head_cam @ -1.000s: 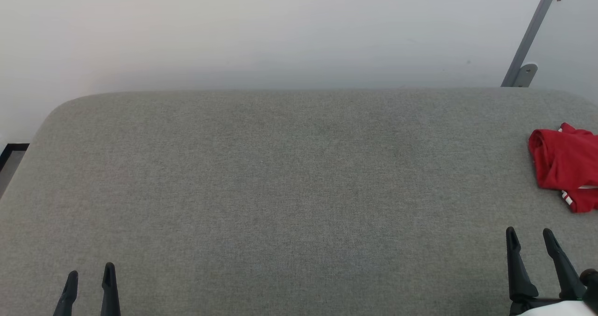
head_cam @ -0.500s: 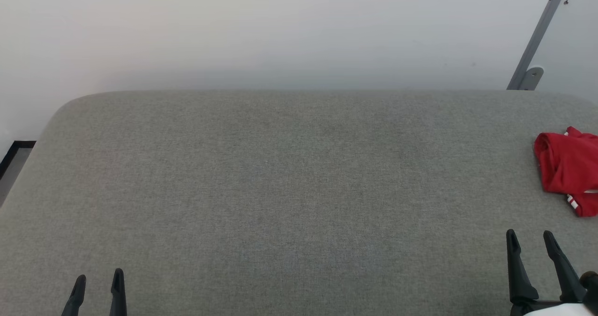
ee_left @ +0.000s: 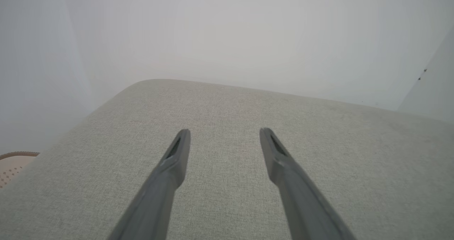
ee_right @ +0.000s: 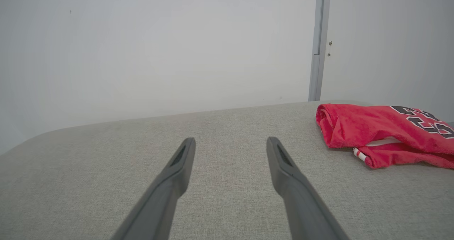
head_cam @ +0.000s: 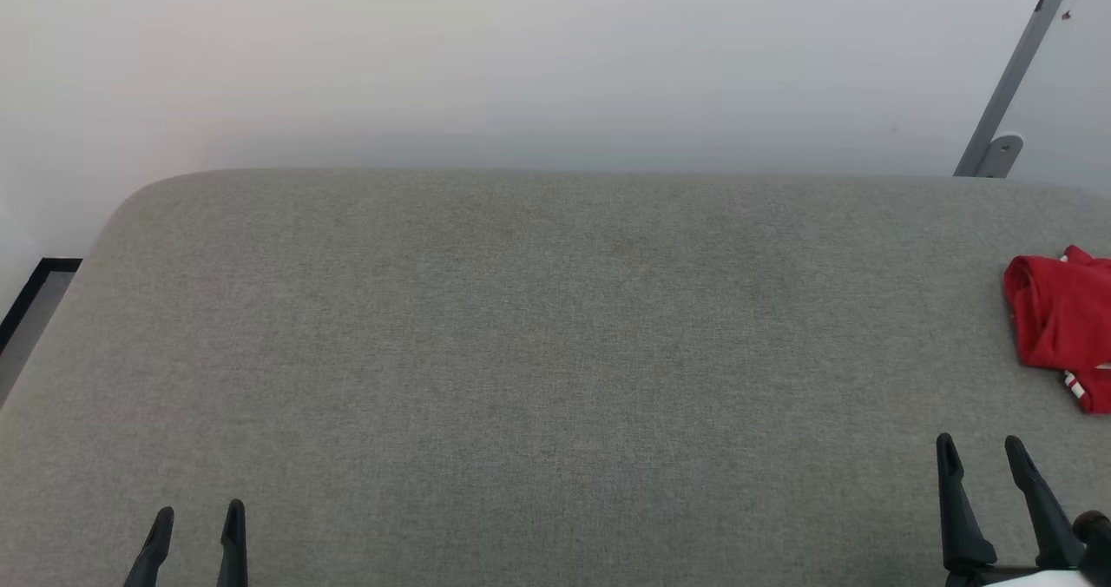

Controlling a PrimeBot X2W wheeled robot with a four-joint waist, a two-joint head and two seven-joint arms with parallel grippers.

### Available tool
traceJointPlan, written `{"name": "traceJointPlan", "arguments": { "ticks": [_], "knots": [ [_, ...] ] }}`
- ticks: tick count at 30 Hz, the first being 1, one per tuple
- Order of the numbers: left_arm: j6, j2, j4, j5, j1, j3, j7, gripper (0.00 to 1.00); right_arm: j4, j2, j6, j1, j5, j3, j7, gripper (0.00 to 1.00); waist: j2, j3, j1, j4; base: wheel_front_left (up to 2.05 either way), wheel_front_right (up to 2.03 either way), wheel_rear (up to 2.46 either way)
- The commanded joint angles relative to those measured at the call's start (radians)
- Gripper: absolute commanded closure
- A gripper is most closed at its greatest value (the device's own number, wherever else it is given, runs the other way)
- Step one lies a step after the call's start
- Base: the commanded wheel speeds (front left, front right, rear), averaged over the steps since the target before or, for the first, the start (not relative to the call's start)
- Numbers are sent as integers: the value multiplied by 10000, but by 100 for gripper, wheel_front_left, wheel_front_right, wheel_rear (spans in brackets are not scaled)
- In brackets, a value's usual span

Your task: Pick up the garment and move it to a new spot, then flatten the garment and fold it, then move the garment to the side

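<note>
The garment, a red jersey, lies folded in a bundle at the far right of the grey cushioned surface, cut off by the head view's edge. In the right wrist view the garment shows black numerals outlined in white and striped trim. My right gripper hovers open just in front of it, a short way off; its fingers are spread with nothing between them. My left gripper stands open at the lower left, far from the garment, and the left gripper holds nothing over bare fabric.
A white wall rises behind the surface. A grey metal strut leans at the back right, close to the garment. The surface's rounded left corner drops to a dark-edged floor strip.
The head camera has turned left, so the garment has slid rightward and partly out of view. Both grippers stay open.
</note>
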Motion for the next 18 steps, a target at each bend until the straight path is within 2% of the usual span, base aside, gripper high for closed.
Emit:
{"name": "traceJointPlan", "arguments": {
  "ticks": [1, 10, 11, 16, 18],
  "knots": [
    [-34, 51, 1, 32, -91, -17, -48, 0, -63, 48, -4, 118, -9, 8, -40, 0, -1, -5, 0, 13, 0, 0, 0],
    [-34, 140, -48, 117, -143, -118, -48, 0, 23, 77, -4, 139, 29, 167, -39, 0, -1, -42, 0, 73, 0, 0, 0],
    [2, 105, -5, 72, -48, -122, 3, 100, 64, 66, 0, 90, 17, 146, 1, 100, -1, -42, 0, 73, 0, 0, 0],
    [2, -224, 460, 30, 38, -253, 37, 100, 511, 236, 0, 218, 47, 169, 36, 100, -1, -42, 0, 72, 0, 0, 0],
    [4, -261, 491, -335, -65, -247, 129, 100, 537, 256, 0, 129, 412, 154, 148, 100, -1, -34, 0, 59, 0, 0, 0]
  ]
}}
